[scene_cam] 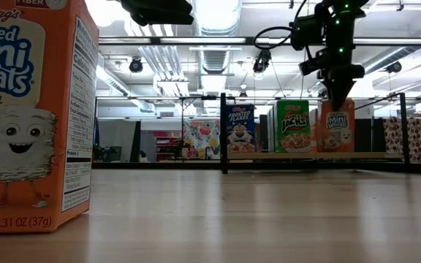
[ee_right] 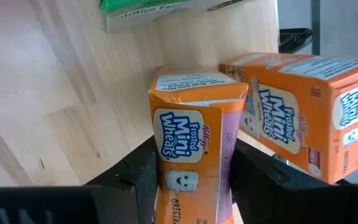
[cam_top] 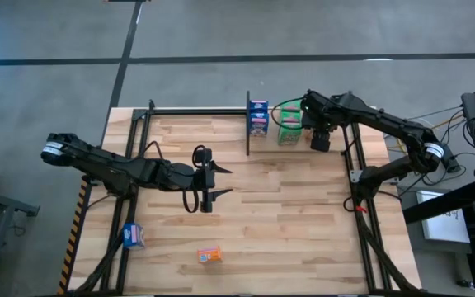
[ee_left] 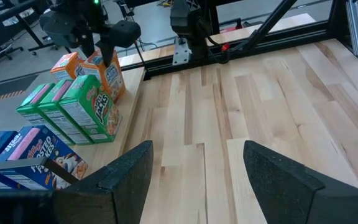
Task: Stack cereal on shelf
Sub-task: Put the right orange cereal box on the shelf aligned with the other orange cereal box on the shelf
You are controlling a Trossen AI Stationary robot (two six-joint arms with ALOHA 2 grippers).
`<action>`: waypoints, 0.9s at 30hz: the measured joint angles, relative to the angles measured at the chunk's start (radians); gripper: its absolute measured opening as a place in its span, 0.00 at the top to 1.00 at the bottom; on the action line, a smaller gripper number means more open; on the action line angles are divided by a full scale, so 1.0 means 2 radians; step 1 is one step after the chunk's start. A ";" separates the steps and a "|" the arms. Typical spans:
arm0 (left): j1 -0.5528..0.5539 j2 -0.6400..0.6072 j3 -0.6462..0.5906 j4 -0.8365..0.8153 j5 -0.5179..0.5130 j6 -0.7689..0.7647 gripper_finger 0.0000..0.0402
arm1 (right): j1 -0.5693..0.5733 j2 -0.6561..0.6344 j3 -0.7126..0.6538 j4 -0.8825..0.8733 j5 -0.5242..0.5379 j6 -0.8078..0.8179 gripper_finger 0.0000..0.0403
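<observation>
- My right gripper (ee_right: pixel 191 180) is at the far right part of the shelf (scene_cam: pixel 386 155), and between its two fingers stands an orange Frosted Mini Wheats box (ee_right: pixel 194 140). The fingers are against the box sides, so I judge that I am grasping it, although the grip may be loosening; I cannot say more.
- I hold this box upright with the printed front outward, because it must stand in the row like the others.
- Just beside it stands a second orange Mini Wheats box (ee_right: pixel 303 112), already on the shelf. I place the same kind together, so the row stays ordered by colour.
- Next in the row are the green Apple Jacks boxes (ee_left: pixel 82 112), and after them the blue Frosted Flakes boxes (ee_left: pixel 39 155), near the black upright divider (cam_top: pixel 247 124).
- My left gripper (ee_left: pixel 197 180) hovers over the middle of the tabletop (cam_top: pixel 303 214) with its fingers spread apart and nothing between them. It waits there, I think, to stay clear of the shelf.
- Two boxes are not yet stacked: a blue box (cam_top: pixel 133 236) and an orange box (cam_top: pixel 209 255) at the near side of the tabletop, well apart from the shelf. The left arm is closer to them, so they are probably its work.
</observation>
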 joint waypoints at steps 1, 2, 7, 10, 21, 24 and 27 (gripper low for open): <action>0.000 0.000 0.000 0.000 0.000 0.000 0.42 | 0.000 0.000 -0.001 0.000 0.000 0.000 0.59; 0.000 0.000 0.000 0.000 0.000 0.000 0.42 | 0.000 0.000 -0.003 0.000 0.001 0.002 0.58; 0.000 0.000 0.000 0.000 0.000 0.000 0.42 | 0.000 0.000 -0.004 -0.001 0.009 0.003 0.51; 0.000 0.000 0.000 0.000 0.000 0.000 0.42 | 0.000 0.000 0.001 -0.001 0.009 0.001 0.48; 0.000 0.000 0.000 0.000 0.000 0.000 0.42 | 0.000 0.000 0.046 -0.012 0.009 -0.003 0.46; 0.000 0.000 0.000 0.000 0.000 0.000 0.42 | 0.000 0.000 0.061 -0.023 0.009 0.003 0.46; 0.000 0.000 0.000 0.000 0.000 0.000 0.42 | 0.000 0.000 0.079 -0.035 0.009 0.014 0.46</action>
